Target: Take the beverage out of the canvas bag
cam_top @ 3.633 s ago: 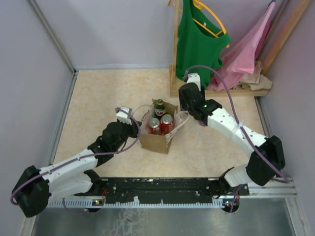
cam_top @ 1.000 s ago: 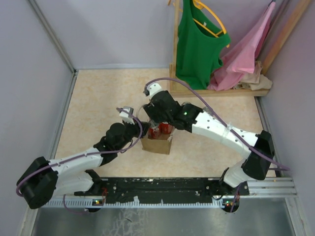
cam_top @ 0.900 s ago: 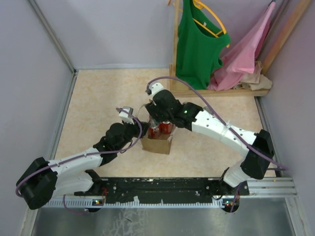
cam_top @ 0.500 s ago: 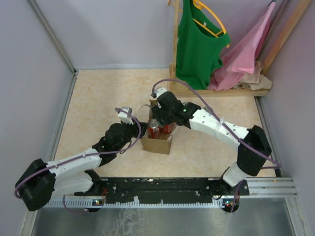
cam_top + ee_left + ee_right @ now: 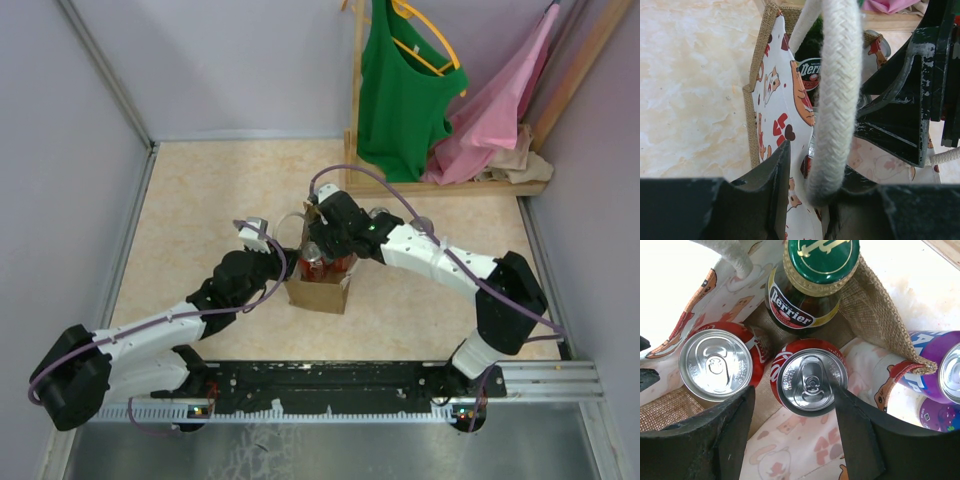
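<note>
The canvas bag (image 5: pixel 320 292) stands upright mid-table, tan outside with a cartoon-print lining (image 5: pixel 772 100). My left gripper (image 5: pixel 812 175) is at its left side (image 5: pixel 272 262), shut on a white rope handle (image 5: pixel 837 90). Inside are a green Perrier bottle (image 5: pixel 822 260) and two red cans (image 5: pixel 715 365). My right gripper (image 5: pixel 795 390) reaches down into the bag's mouth (image 5: pixel 318 250). Its jaws stand either side of the nearer red can (image 5: pixel 810 377). The right finger (image 5: pixel 855 430) meets the can's rim. A strip of lining shows between the can and the left finger (image 5: pixel 735 425).
A purple can (image 5: pixel 945 370) stands outside the bag to its right. The wooden clothes rack (image 5: pixel 400 185) stands at the back right, with a green top (image 5: pixel 400 90) and a pink garment (image 5: pixel 500 100). Grey walls enclose the table on three sides.
My right arm swung in from the bag's right to over its mouth and lowered toward the cans, its jaws part open. The left gripper took hold of the handle.
</note>
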Robot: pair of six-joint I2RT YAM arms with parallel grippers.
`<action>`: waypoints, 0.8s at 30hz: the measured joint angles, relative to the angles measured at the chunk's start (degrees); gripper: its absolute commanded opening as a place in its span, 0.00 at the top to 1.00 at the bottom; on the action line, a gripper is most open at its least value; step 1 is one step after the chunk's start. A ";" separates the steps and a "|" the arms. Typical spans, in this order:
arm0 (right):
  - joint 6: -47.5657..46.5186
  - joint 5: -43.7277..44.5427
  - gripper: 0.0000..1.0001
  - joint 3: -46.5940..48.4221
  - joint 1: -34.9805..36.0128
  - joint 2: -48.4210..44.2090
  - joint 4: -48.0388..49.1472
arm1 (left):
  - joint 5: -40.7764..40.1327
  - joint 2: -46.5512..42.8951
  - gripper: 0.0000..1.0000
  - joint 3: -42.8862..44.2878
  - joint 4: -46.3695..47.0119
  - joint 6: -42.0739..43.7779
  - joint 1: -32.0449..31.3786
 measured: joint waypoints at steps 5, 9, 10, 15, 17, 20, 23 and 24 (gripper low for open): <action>0.00 0.37 0.35 -0.26 -0.31 0.07 0.68 | -0.07 0.00 0.67 0.00 -0.07 0.00 0.00; 0.00 1.33 0.36 -0.31 -0.44 0.35 1.51 | -0.07 0.00 0.67 0.00 -0.09 0.02 0.00; 0.00 1.49 0.35 -0.31 -0.46 0.39 1.62 | -0.09 0.00 0.67 0.00 -0.09 0.04 0.00; -0.02 2.47 0.34 -0.31 -0.46 0.50 1.75 | -0.11 0.00 0.67 0.00 -0.09 0.13 0.00; -0.09 3.08 0.34 -0.31 -0.46 0.50 1.73 | -0.13 0.00 0.67 0.00 -0.09 0.15 0.00; -0.13 3.93 0.34 -0.31 -0.46 0.50 1.70 | -0.15 0.00 0.67 0.00 -0.09 0.20 0.00; -0.13 4.44 0.33 -0.31 -0.46 0.50 1.68 | -0.20 0.00 0.67 0.00 -0.07 0.24 0.00; -0.11 4.48 0.33 -0.31 -0.46 0.50 1.66 | -0.20 0.00 0.67 0.00 -0.07 0.24 0.00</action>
